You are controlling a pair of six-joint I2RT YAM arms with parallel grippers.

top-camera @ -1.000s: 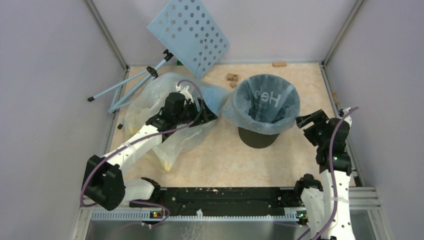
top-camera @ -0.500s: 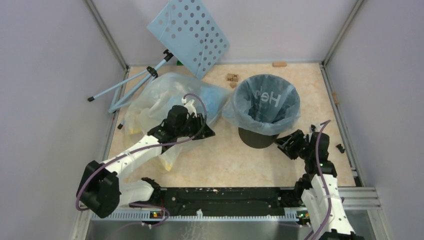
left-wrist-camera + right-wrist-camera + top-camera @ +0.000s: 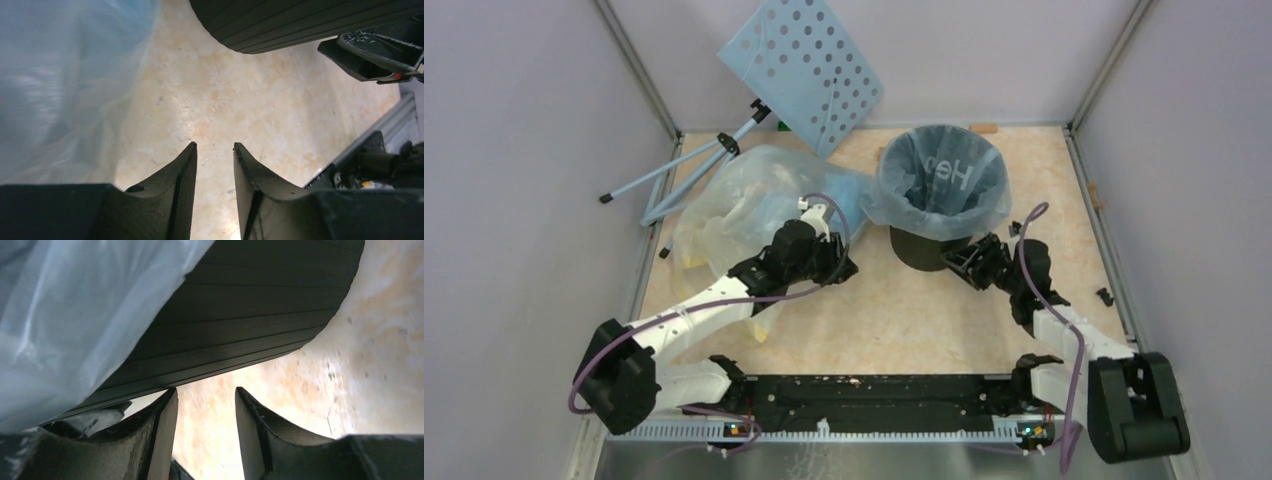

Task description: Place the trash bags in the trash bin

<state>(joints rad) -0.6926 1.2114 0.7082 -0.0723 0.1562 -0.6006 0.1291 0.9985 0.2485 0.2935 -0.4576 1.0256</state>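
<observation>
trash bag [image 3: 939, 180]: lining the trash bin [image 3: 919, 250], upper centre of top view, film folded over the rim, skirt hanging outside | right claw [image 3: 954, 262]: nearer, just below-right of bin wall, hem up-left of it; partly open, empty | left claw [image 3: 844, 268]: left of bin, apart; narrow gap, empty

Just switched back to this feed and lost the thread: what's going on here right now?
The thin light-blue plastic bag with white lettering lines the round black plastic bin, its edge folded out over the rim. Neither arm holds anything. The left gripper sits low beside the big clear yellowish sack, jaws a little apart over bare table. The right gripper is close to the bin's near side, by its base, jaws apart and empty.
</observation>
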